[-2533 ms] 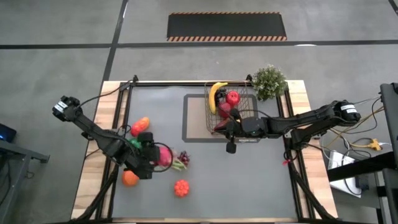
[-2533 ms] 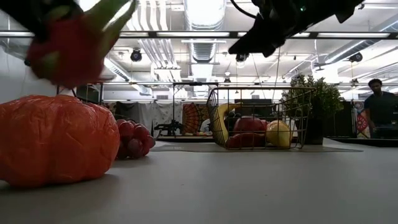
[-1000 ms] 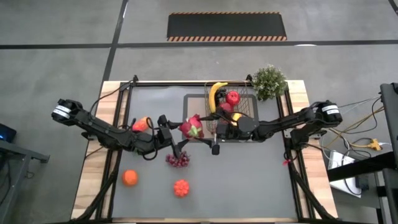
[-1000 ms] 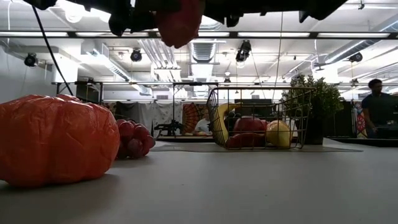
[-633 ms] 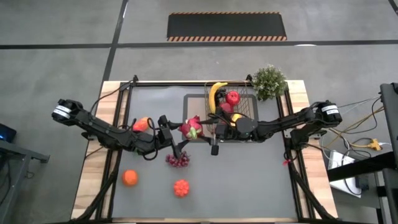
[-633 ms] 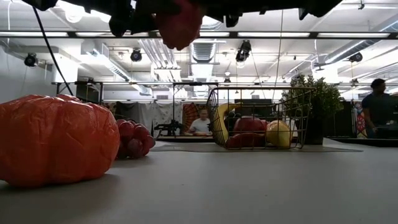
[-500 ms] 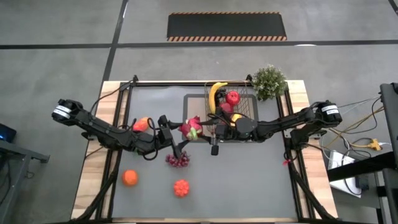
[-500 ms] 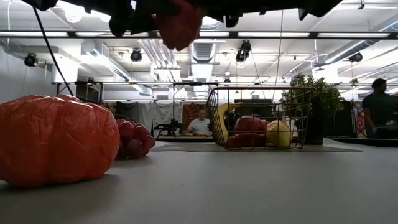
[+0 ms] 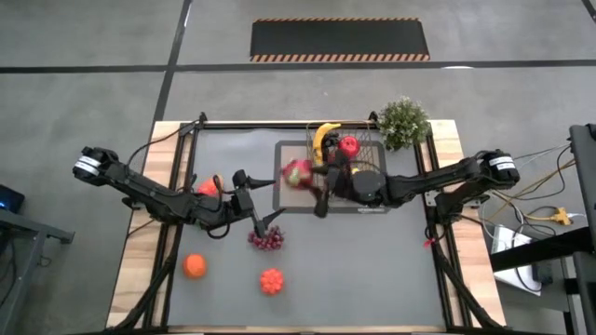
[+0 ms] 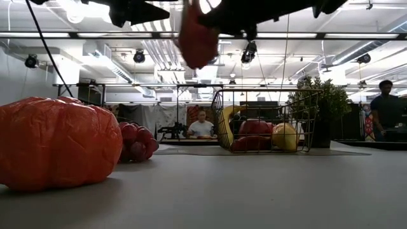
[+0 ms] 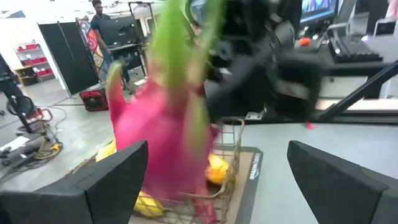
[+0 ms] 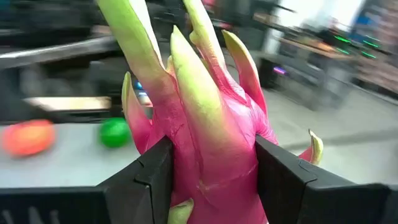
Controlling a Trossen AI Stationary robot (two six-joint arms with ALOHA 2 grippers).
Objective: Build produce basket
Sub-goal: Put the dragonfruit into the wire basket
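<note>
The small square basket of thin dark wire (image 9: 343, 166) sits at the far middle of the table (image 9: 372, 270) and already holds a yellow banana (image 9: 322, 138), a red apple (image 9: 349, 145) and other pieces. The right end effector (image 9: 315, 179) grips a pink dragon fruit with green scales (image 9: 298, 172) just beside the basket, not yet inside. The left end effector (image 9: 253, 200) hangs released nearby. Red grapes (image 9: 266, 239), two orange fruits (image 9: 195, 266) (image 9: 271, 279) and a reddish mango (image 9: 207, 187) remain outside, so roughly half seems left.
</note>
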